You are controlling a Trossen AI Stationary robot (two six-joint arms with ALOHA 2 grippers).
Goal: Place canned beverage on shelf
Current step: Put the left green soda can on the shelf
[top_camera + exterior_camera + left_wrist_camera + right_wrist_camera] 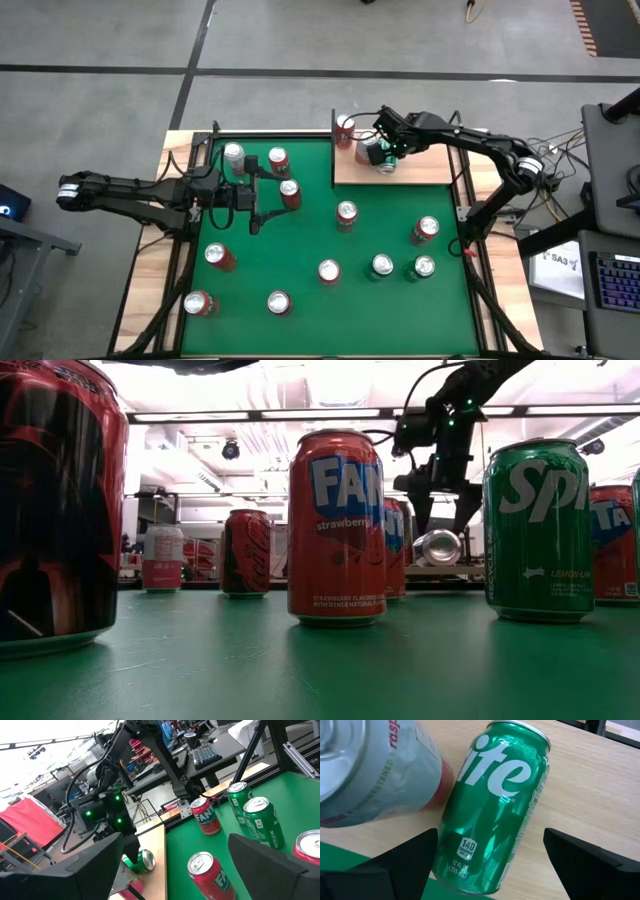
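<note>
Right wrist view: green can (490,805) lying sideways on pale shelf (600,795).

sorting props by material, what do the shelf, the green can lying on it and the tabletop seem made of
Shelf: pale wood board, matte; faint grain shows in the right wrist view, thin dark rods at its edge.
Green can: likely aluminium, glossy printed skin with bright reflections, silvery rim.
Tabletop: green covering, flat and non-glossy, probably felt or similar fabric.
</note>
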